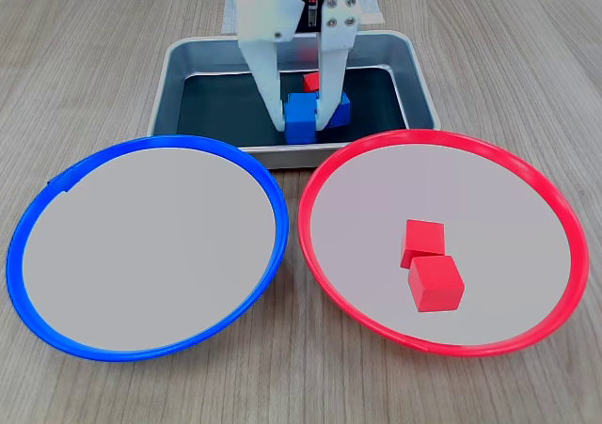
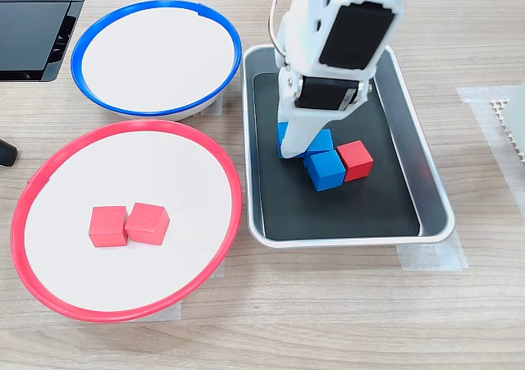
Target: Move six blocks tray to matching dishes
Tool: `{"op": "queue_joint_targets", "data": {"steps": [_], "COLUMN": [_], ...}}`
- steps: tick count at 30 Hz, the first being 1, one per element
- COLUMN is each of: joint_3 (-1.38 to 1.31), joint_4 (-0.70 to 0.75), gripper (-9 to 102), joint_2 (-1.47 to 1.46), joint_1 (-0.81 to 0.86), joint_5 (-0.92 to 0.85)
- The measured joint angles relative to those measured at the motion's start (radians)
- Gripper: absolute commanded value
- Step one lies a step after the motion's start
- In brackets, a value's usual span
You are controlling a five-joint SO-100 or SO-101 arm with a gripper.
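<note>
1. White gripper [image 1: 303, 121] reaches down into the silver tray [image 1: 179, 76], its two fingers set either side of a blue cube [image 1: 301, 119]; they sit narrow around it, apparently pinching it, the cube resting on the black floor.
2. Just beside that cube in the tray lie two more blue cubes [image 2: 325, 170] and a red cube [image 2: 356, 159], touching each other.
3. Next to the tray, the red-rimmed dish [image 2: 33, 191] holds two red cubes [image 2: 129, 224] side by side.
4. Beside the tray's other end stands the blue-rimmed dish [image 2: 86, 46].
</note>
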Motion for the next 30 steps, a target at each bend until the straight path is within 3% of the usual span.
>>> {"op": "queue_joint_targets", "data": {"steps": [3, 7, 8, 10, 15, 18, 22, 24, 26, 28, 30], "joint_3": [-0.072, -0.169, -0.192, -0.202, -0.219, -0.249, -0.253, -0.253, -0.255, -0.255, -0.255], "joint_4": [0.201, 0.259, 0.212, 0.135, -0.133, -0.224, -0.282, -0.288, -0.29, -0.288, -0.281], "gripper": [0, 0, 0, 0, 0, 0, 19, 24, 19, 0, 0], "joint_2": [0.117, 0.193, 0.198, 0.17, -0.026, -0.13, -0.207, -0.218, -0.216, -0.216, -0.201], "joint_1": [-0.026, -0.018, 0.008, 0.058, 0.152, 0.153, 0.172, 0.169, 0.167, 0.167, 0.169], "joint_5": [0.081, 0.307, 0.433, 0.522, 0.565, 0.574, 0.537, 0.494, 0.482, 0.479, 0.476]}}
